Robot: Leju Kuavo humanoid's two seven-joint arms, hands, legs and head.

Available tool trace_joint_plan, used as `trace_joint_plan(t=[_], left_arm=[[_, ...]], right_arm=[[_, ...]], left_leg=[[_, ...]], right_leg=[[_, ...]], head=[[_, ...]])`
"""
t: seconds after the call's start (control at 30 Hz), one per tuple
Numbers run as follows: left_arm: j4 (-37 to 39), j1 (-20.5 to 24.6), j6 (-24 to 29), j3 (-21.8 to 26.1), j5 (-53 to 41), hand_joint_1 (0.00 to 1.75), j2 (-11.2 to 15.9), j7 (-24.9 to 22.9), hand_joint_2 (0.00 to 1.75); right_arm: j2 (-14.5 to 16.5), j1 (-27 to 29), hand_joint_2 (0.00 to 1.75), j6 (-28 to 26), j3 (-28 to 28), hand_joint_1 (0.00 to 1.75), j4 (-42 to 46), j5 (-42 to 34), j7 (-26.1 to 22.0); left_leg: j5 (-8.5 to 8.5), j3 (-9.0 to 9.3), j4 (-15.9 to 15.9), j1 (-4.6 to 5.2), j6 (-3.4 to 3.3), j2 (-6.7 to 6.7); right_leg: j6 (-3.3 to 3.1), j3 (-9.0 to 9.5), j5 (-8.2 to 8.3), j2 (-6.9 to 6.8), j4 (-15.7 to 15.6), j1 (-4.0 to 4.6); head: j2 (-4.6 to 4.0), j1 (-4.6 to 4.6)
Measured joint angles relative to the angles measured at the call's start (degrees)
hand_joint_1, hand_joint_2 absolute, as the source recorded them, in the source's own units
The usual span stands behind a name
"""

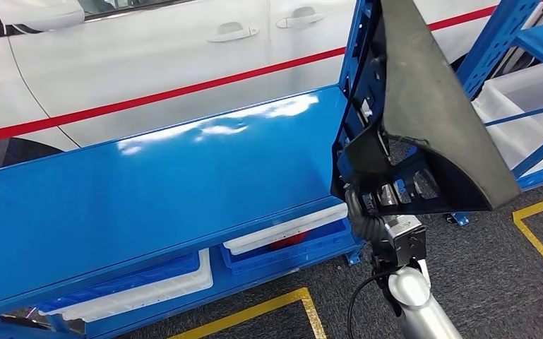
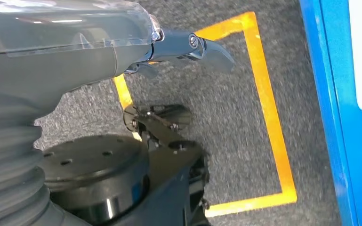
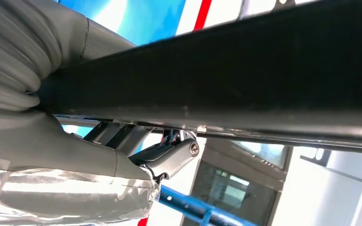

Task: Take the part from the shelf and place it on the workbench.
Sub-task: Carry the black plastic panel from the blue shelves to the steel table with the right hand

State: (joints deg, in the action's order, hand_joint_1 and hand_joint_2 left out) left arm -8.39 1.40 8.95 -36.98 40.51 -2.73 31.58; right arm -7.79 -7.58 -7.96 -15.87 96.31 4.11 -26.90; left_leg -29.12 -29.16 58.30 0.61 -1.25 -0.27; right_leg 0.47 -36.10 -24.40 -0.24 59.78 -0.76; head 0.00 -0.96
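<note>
Right robot hand (image 1: pixel 374 187) is up at the right end of the blue table, clamped on the lower edge of the large dark grey wedge-shaped plastic panel (image 1: pixel 431 106); the right wrist view shows the thumb (image 3: pixel 169 157) pressed under the panel's black edge (image 3: pixel 263 70). Left robot hand (image 2: pixel 188 47) hangs low over the grey carpet floor (image 2: pixel 226 122) with its yellow tape square (image 2: pixel 273 141), nothing in it, fingers loosely apart.

Part location: in the air, held upright and tilted, beside and above the right end of the glossy blue metal table (image 1: pixel 148 183); not resting on it yet. White car body with red stripe (image 1: pixel 183 63) behind.

Handling, as a judgement: panel looks stiff, thin-walled, moulded, probably light for its size but bulky. Long lever above the grip, so it will want to swing or twist in the hand. Surface matte, not very slippery. Edges thin, likely to scuff or chip if knocked on the blue shelf post (image 1: pixel 356 63). Best hold looks like the thick ribbed lower edge, where it is taken now.
</note>
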Motion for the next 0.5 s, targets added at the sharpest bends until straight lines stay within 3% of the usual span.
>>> trace_joint_plan(t=[0.07,0.1,0.2,0.23,0.27,0.33,0.4,0.43,0.5], left_arm=[[0.0,0.02,0.48,0.0,0.36,0.0,-0.14,-0.21,1.75],[0.0,0.01,0.78,0.0,0.52,0.0,-0.21,-0.33,1.75],[0.0,-0.02,1.62,0.0,1.13,0.0,-0.33,-0.83,1.75],[0.0,-0.05,1.85,0.0,1.27,0.0,-0.37,-1.02,1.75],[0.0,-0.07,2.05,0.0,1.38,0.0,-0.43,-1.2,1.75],[0.0,-0.09,2.54,-0.01,1.46,0.0,-0.54,-1.53,1.75],[0.0,-0.01,3.23,-0.13,1.42,0.0,-0.61,-1.85,1.75],[0.0,0.03,3.54,-0.27,1.39,0.0,-0.62,-1.98,1.75],[0.01,0.01,3.87,-0.61,1.38,0.0,-0.62,-2.2,1.75]], right_arm=[[0.43,0.63,1.75,-0.02,0.0,1.75,0.55,-0.07,-1.04],[0.71,1.06,1.75,-0.17,-0.02,1.75,0.91,-0.07,-1.6],[1.53,3.11,1.75,-1.07,-0.24,1.75,1.94,-0.01,-2.98],[1.68,3.98,1.75,-1.4,-0.33,1.75,2.25,0.01,-3.28],[1.81,4.79,1.75,-1.76,-0.42,1.75,2.54,0.02,-3.53],[2.01,6.05,1.75,-2.47,-0.46,1.75,3.14,-0.27,-3.7],[2.46,7.56,1.75,-3.35,-0.44,1.75,3.68,-1.08,-3.72],[2.77,8.7,1.75,-3.73,-0.43,1.75,3.88,-1.48,-3.9],[3.46,11.0,1.75,-4.25,-0.41,1.75,4.09,-1.86,-4.53]], left_leg=[[1.1,0.08,-1.25,-0.27,-0.26,0.17],[1.75,0.01,-1.86,-0.47,-0.51,0.27],[2.89,-1.19,-2.07,-0.61,-0.92,0.4],[3.08,-1.73,-1.84,-0.6,-0.84,0.39],[3.25,-2.26,-1.53,-0.62,-0.75,0.37],[3.37,-3.28,-0.63,-0.73,-0.47,0.35],[3.36,-4.08,0.29,-0.71,0.05,0.3],[3.42,-4.3,0.62,-0.66,0.38,0.22],[3.79,-4.59,0.83,-0.58,1.11,0.06]], right_leg=[[0.6,-0.22,-0.6,0.04,0.38,-0.04],[0.81,-0.77,-2.07,0.1,1.81,-0.01],[1.37,-3.93,-8.63,0.22,11.35,-0.24],[1.6,-4.38,-9.43,0.21,13.74,-0.39],[1.81,-3.91,-9.08,0.2,14.22,-0.54],[2.15,0.14,-6.38,0.14,8.94,-0.91],[1.9,4.41,-5.12,0.16,2.18,-0.86],[1.57,5.39,-5.13,0.19,0.39,-0.72],[0.63,5.2,-4.93,0.3,-0.03,-0.48]], head=[[0.0,0.05],[0.0,0.08],[0.0,0.11],[0.0,0.12],[0.0,0.11],[0.0,0.11],[0.0,0.1],[0.0,0.1],[0.0,0.07]])
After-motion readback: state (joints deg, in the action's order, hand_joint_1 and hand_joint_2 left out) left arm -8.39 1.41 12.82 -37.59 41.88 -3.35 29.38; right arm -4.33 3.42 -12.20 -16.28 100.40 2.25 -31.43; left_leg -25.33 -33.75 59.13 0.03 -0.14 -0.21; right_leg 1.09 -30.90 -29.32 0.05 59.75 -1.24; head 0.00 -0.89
